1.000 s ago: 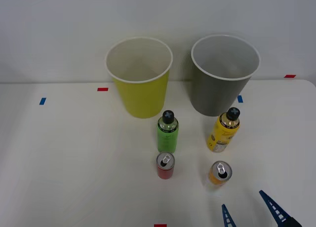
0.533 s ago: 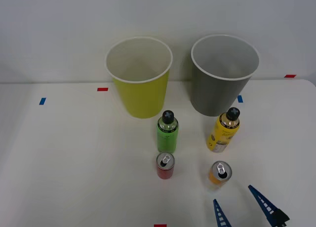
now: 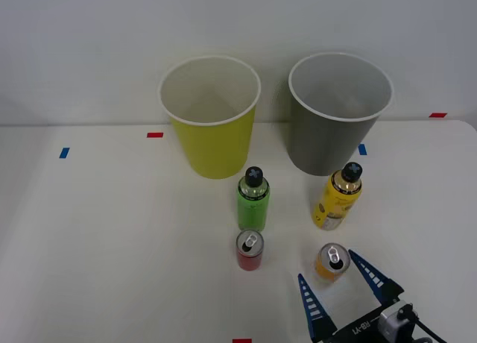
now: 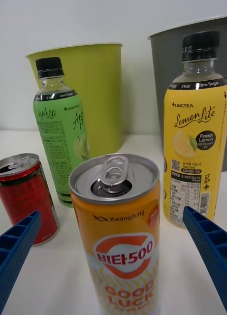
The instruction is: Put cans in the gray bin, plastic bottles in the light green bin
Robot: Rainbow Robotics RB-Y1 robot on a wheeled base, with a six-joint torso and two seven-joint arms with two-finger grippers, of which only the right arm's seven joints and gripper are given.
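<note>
From above, the right hand (image 3: 337, 287) hovers low over the white worktop (image 3: 112, 246) with its blue fingers spread wide, empty, one on each side of the orange can (image 3: 332, 261), apparently lined up for a grasp. The red can (image 3: 250, 250), green bottle (image 3: 253, 200) and yellow bottle (image 3: 337, 197) stand upright before the light green bin (image 3: 211, 119) and gray bin (image 3: 339, 115). At the wrist, the orange can (image 4: 118, 231) sits centred between the fingers (image 4: 17, 251), untouched.
</note>
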